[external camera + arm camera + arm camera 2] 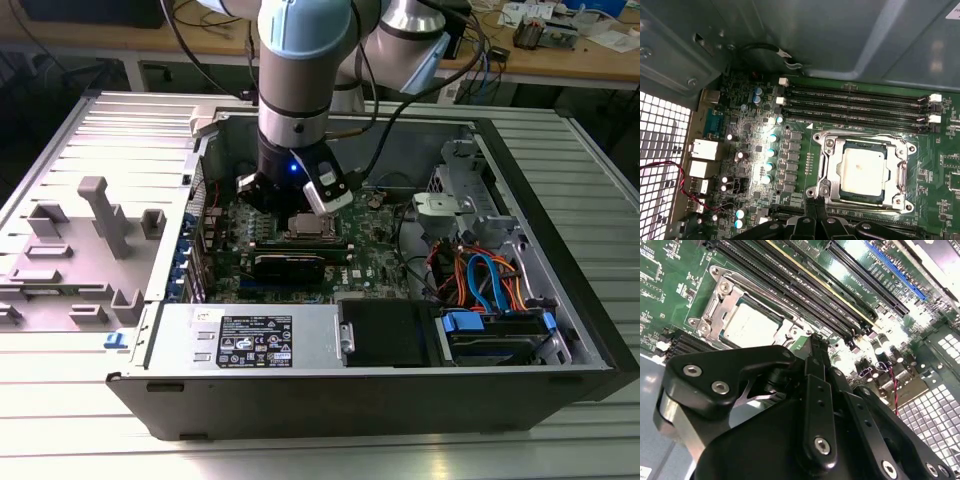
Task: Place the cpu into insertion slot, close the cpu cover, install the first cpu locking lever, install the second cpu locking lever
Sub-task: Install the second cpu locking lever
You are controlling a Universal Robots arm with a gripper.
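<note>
Arm reaches down into the open computer case (400, 385) on the slatted table (60, 420), over the green board (760, 150). The cpu (862, 171) sits flat in the insertion slot (827, 145), silver top showing in both wrist views (750, 322). The cpu cover (902, 175) lies down around the chip as a metal frame. Pincer (816, 207) hangs just beside the slot's edge, fingers (816, 360) pressed together, holding nothing. Long black memory slots (855, 107) run alongside the socket.
</note>
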